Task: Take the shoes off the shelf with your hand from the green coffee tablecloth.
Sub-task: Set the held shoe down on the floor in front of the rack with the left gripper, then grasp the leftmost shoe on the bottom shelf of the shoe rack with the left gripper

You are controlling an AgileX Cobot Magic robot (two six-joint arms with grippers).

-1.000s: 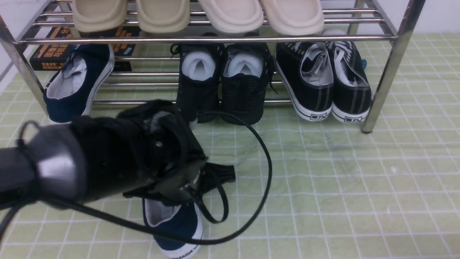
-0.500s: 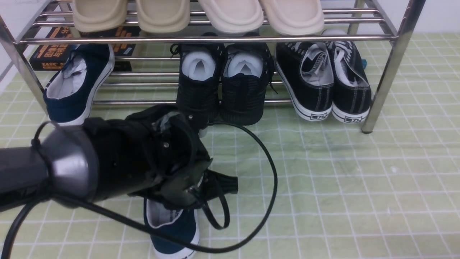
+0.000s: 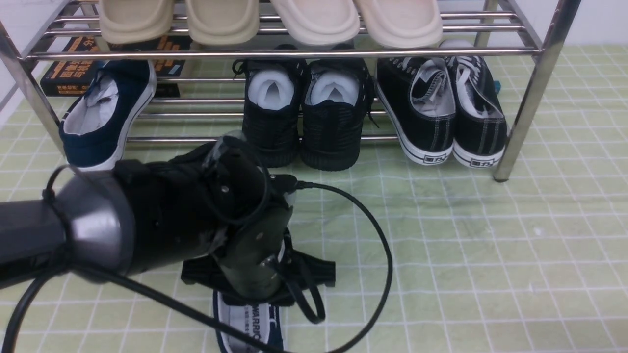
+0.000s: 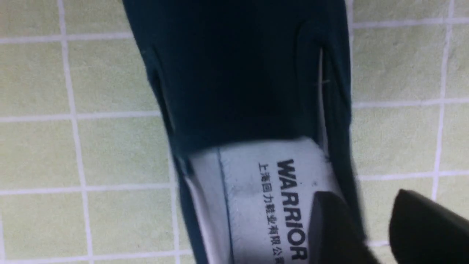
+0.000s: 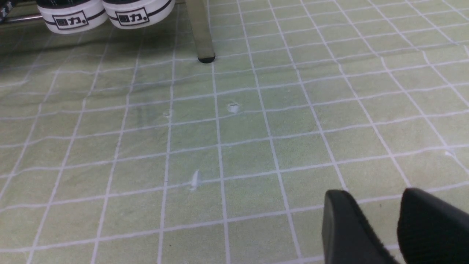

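Left gripper (image 4: 362, 200): jaws stood apart and pinched nothing. One finger (image 4: 333, 227) hung over the insole of the navy slip-on shoe (image 3: 251, 326). The other finger was outside the shoe's side wall, with a strip of cloth showing between wall and finger. The grasp was therefore slack.

The shoe lay sole-down on the green checked tablecloth (image 3: 466, 245), directly below the gripper and well in front of the shoe rack (image 3: 294, 53). The "WARRIOR" print on its insole was readable in both the front and left wrist views. A black cable (image 3: 380, 245) looped from the left wrist over the cloth to the shoe's right.

Right gripper (image 5: 375, 200): fingertips were apart and empty, with only cloth under them. It was out of the front view.

Second navy shoe (image 3: 105, 113): on the rack's lower tier at the left end, tilted, heel toward the camera.

Also on the lower tier:
- the all-black lace-up pair (image 3: 306, 117), mid-tier
- the black sneakers with white stitching (image 3: 441, 113), at the right end

Four beige slippers (image 3: 270, 19) sat on the upper tier. A black box with orange print (image 3: 68, 73) lay behind the rack's left end.
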